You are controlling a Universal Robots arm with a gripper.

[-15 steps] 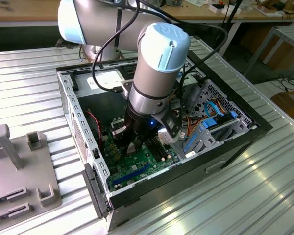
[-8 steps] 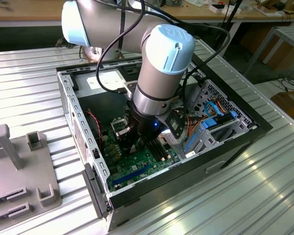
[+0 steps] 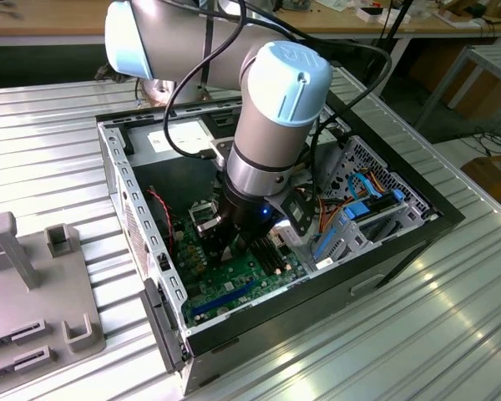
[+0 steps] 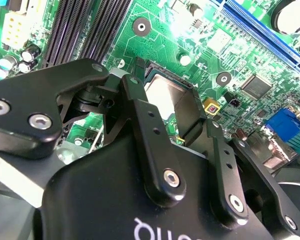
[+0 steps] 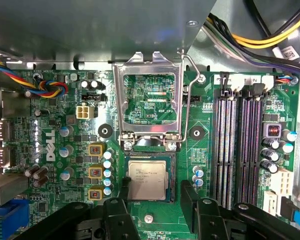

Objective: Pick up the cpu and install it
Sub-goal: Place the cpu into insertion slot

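First wrist view: end effector (image 5: pixel 151 197) open, fingers straddling cpu (image 5: pixel 147 180) in socket.

Even, bright light from above fills the exterior view, and the ribbed silver metal tabletop (image 3: pixel 451 334) shines in pale streaks. Inside the open black computer case (image 3: pixel 401 242) it is dimmer. The green motherboard (image 4: pixel 200 65) shows white glare in the second wrist view, where the near black gripper parts look soft.

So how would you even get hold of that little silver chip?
By two opposite edges, from straight above. The cpu lies flat in its socket, so only its thin sides offer purchase. The gripper straddles it, one finger beside each edge.
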